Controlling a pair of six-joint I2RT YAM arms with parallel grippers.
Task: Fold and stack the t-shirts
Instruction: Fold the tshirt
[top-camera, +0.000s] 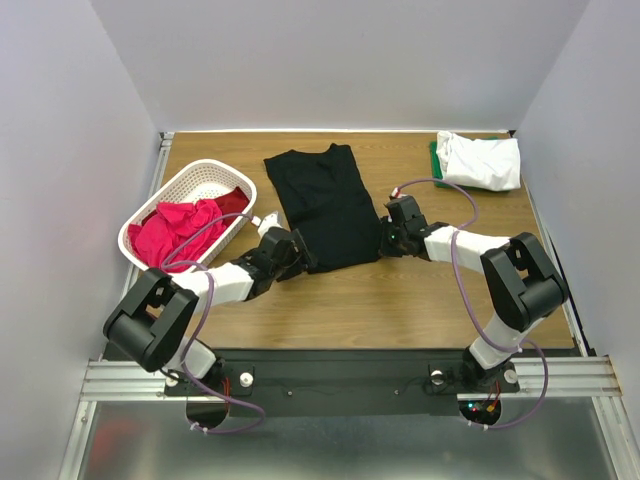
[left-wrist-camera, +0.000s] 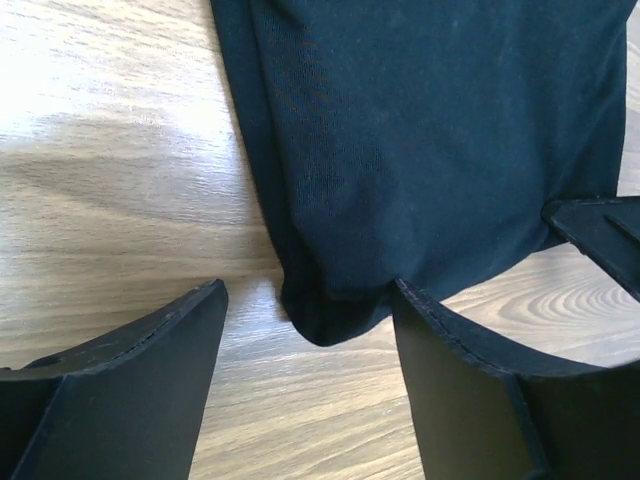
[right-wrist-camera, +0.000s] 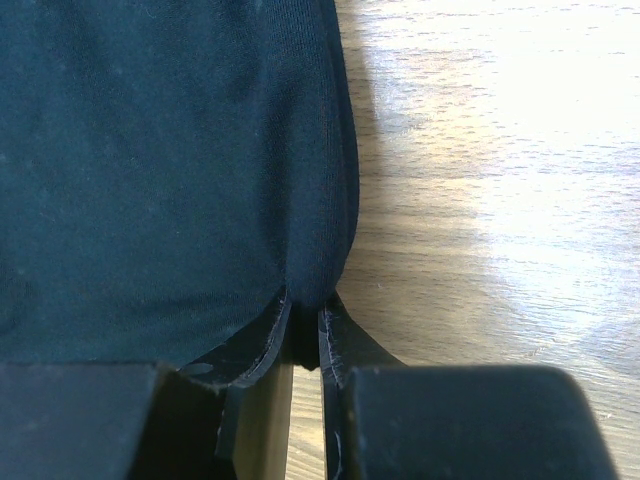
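The black t-shirt (top-camera: 325, 205) lies folded lengthwise in the middle of the table. My left gripper (top-camera: 300, 258) is open at the shirt's near left corner; that corner (left-wrist-camera: 330, 310) lies between the fingers, and the right finger (left-wrist-camera: 480, 390) touches the hem. My right gripper (top-camera: 385, 236) is shut on the near right corner of the black t-shirt (right-wrist-camera: 305, 300). Pink/red t-shirts (top-camera: 180, 228) lie crumpled in the basket. A folded white t-shirt (top-camera: 485, 160) lies on a green one (top-camera: 436, 156) at the far right corner.
A white lattice basket (top-camera: 205, 178) stands at the far left of the wooden table (top-camera: 400, 310). Grey walls close the table at the back and both sides. Purple cables loop along both arms.
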